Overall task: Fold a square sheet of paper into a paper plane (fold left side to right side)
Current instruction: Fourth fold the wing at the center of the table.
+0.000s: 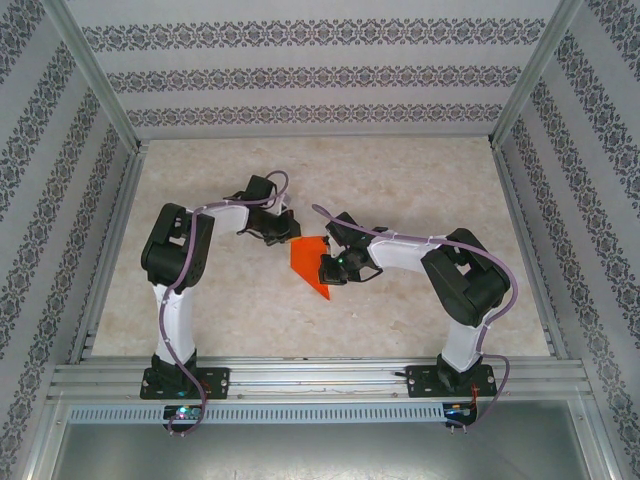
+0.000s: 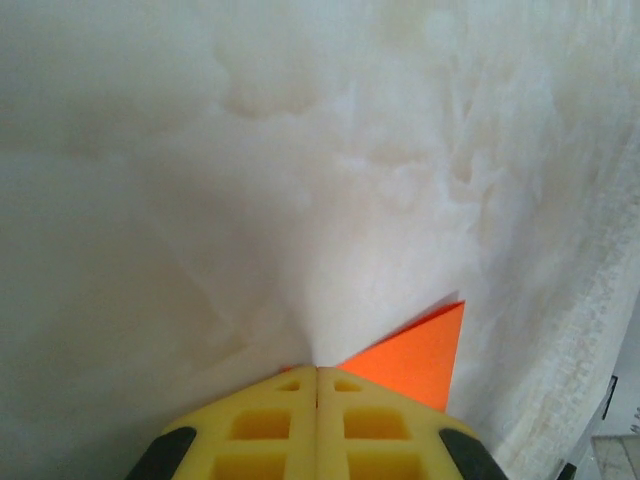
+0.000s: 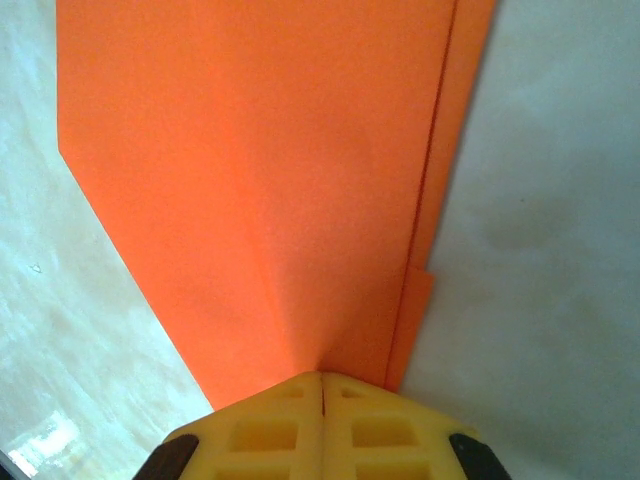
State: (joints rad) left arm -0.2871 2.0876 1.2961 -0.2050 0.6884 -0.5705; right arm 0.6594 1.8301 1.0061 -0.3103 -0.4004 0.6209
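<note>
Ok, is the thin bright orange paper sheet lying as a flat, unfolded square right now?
No, the orange paper has a slanted side and stacked, layered edges, so it is already folded.

The left arm (image 1: 172,322) and right arm (image 1: 458,348) are built of white links and black housings, each trailed by a lilac cable (image 1: 186,262). Yellow fingers (image 2: 265,430) with square pockets are fitted to the left gripper (image 2: 317,375) and right gripper (image 3: 322,380).

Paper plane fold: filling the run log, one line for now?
paper: partly folded | left gripper: shut, at corner | right gripper: shut, over paper
</note>
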